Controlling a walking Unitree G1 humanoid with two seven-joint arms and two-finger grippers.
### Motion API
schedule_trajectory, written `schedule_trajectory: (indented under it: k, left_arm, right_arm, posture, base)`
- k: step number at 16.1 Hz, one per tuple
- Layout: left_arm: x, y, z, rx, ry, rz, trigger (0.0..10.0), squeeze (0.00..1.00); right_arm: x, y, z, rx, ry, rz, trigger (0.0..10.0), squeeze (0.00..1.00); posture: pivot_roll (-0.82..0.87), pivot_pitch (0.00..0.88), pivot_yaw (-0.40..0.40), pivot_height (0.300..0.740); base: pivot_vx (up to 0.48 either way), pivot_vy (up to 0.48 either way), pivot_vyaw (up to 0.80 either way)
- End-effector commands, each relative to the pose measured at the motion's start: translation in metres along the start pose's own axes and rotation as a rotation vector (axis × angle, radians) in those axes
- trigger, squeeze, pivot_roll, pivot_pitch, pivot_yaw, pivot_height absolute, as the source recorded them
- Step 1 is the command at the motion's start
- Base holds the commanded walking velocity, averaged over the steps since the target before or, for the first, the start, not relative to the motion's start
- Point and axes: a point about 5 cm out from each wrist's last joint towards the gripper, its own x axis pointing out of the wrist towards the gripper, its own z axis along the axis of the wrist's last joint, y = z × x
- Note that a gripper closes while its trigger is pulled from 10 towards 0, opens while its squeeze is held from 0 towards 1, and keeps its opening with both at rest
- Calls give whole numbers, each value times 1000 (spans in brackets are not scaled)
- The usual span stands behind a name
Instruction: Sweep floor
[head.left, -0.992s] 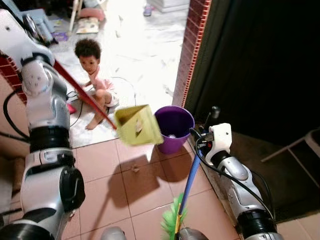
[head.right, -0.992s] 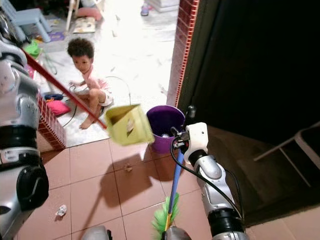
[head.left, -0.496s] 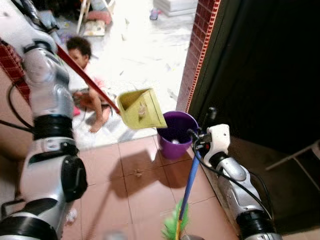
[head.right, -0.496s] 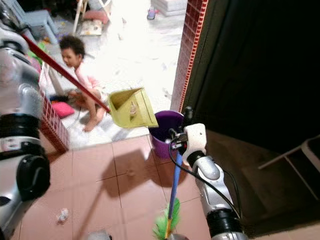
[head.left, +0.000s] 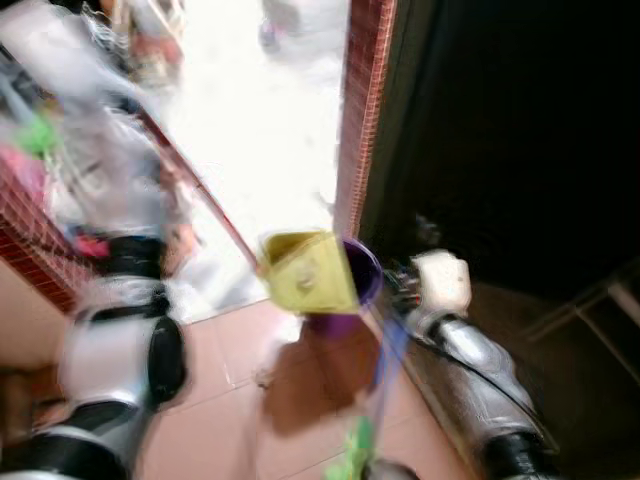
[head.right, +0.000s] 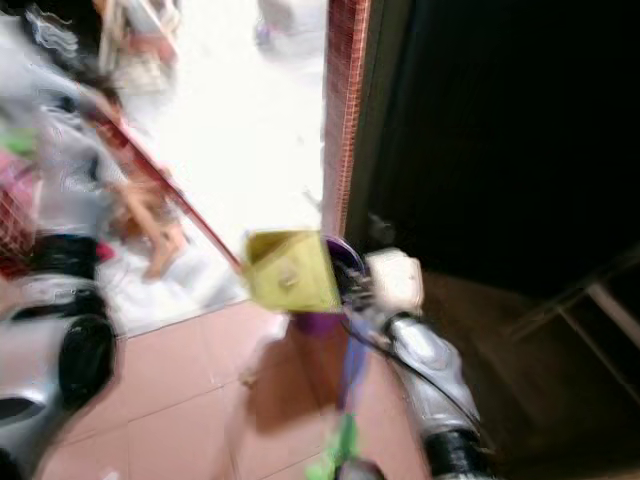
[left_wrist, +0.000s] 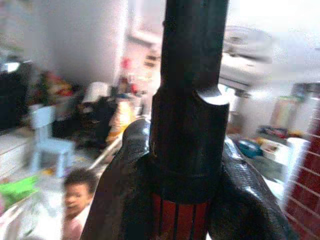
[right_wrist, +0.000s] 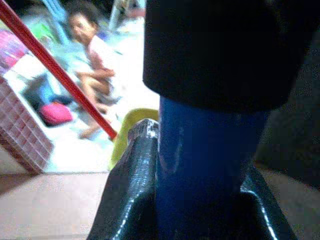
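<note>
My left gripper (left_wrist: 187, 200) is pinching the red handle (head.left: 205, 195), hanging the yellow dustpan (head.left: 308, 272) over the purple bucket's (head.left: 362, 275) near-left rim, while my right gripper (right_wrist: 200, 200) is clamping the blue broom (head.left: 388, 362).

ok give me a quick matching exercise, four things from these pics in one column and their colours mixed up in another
Things:
1. dustpan
2. bucket
3. broom handle
4. dustpan handle

Colours:
A. blue
B. red
C. yellow-green
D. purple

Pairs: 1-C, 2-D, 3-A, 4-B

The left gripper is shut on the dustpan handle and the right gripper on the broom handle.
</note>
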Motion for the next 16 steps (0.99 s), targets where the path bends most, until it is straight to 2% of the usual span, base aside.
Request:
schedule_trajectory:
  k: [1, 7, 8, 11, 12, 14, 16]
  left_arm:
    - [11, 7, 27, -47, -111, 33, 10000, 0]
    - [8, 2, 22, -23, -109, -2, 10000, 0]
    - [9, -3, 22, 23, -128, -39, 10000, 0]
    - [10, -13, 21, 73, -149, -94, 10000, 0]
    - [10, -13, 21, 75, -149, -96, 10000, 0]
    - [12, -21, 23, 98, -171, -131, 10000, 0]
    - [12, -28, 24, 107, -187, -163, 10000, 0]
  right_arm:
    - [8, 10, 14, -29, -50, 40, 10000, 0]
    - [8, 10, 14, -28, -47, 49, 10000, 0]
    - [4, 8, 14, -23, -50, 49, 10000, 0]
    - [-8, 0, 12, -24, -44, 37, 10000, 0]
    - [-9, -1, 12, -23, -44, 35, 10000, 0]
    - [-24, -11, 6, -33, -20, 10, 10000, 0]
    - [-30, -16, 3, -35, -8, -3, 10000, 0]
  posture:
    - [-130, 0, 31, 740]
    - [-135, 0, 31, 740]
    - [-136, 0, 32, 740]
    - [-146, 0, 38, 740]
    - [-146, 0, 38, 740]
    - [-165, 0, 48, 740]
    - [-168, 0, 49, 740]
  base:
    - [394, 0, 0]
    - [51, 0, 0]
    - [0, 0, 0]
    - [0, 0, 0]
    - [0, 0, 0]
    - [0, 0, 0]
    - [0, 0, 0]
